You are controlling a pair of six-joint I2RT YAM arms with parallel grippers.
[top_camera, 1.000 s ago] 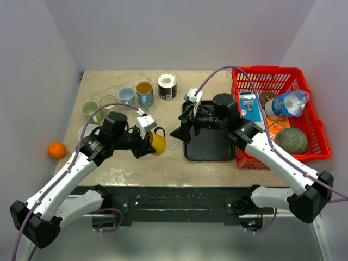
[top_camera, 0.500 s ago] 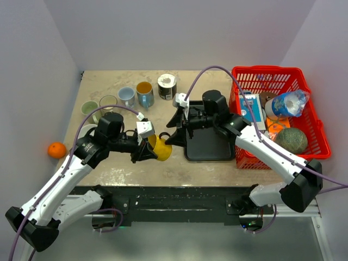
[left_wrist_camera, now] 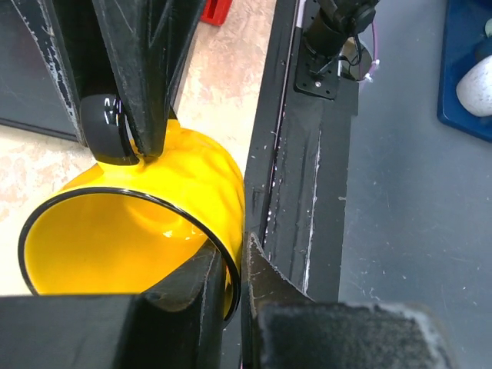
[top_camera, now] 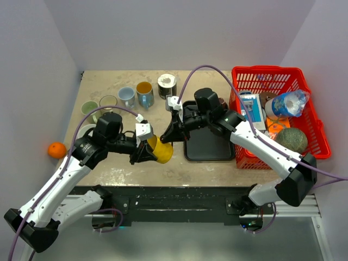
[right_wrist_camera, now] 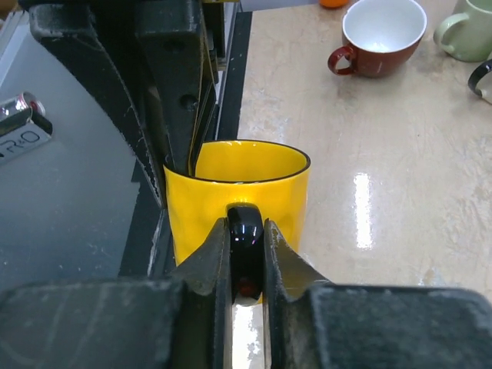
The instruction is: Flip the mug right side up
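The yellow mug (top_camera: 159, 153) with a black rim and black handle hangs tilted above the table near its front edge. My left gripper (top_camera: 148, 149) is shut on the mug's wall, one finger inside the mouth and one outside (left_wrist_camera: 234, 254). The mug's open mouth (left_wrist_camera: 115, 238) faces the left wrist camera. My right gripper (top_camera: 165, 138) reaches in from the right and is shut on the black handle (right_wrist_camera: 246, 246), with both pads pressed to its sides. The yellow mug body (right_wrist_camera: 238, 181) sits just beyond the right gripper (right_wrist_camera: 246, 231).
Several mugs (top_camera: 136, 93) stand in a row at the back left, with a red-brown cup (right_wrist_camera: 382, 34) among them. An orange (top_camera: 56, 149) lies at the left edge. A black tray (top_camera: 209, 144) sits right of centre, beside a red basket (top_camera: 283, 117) of groceries.
My right gripper moved left to the mug and shut on its handle. The left arm brought the mug forward, toward the table's near edge, and tilted it.
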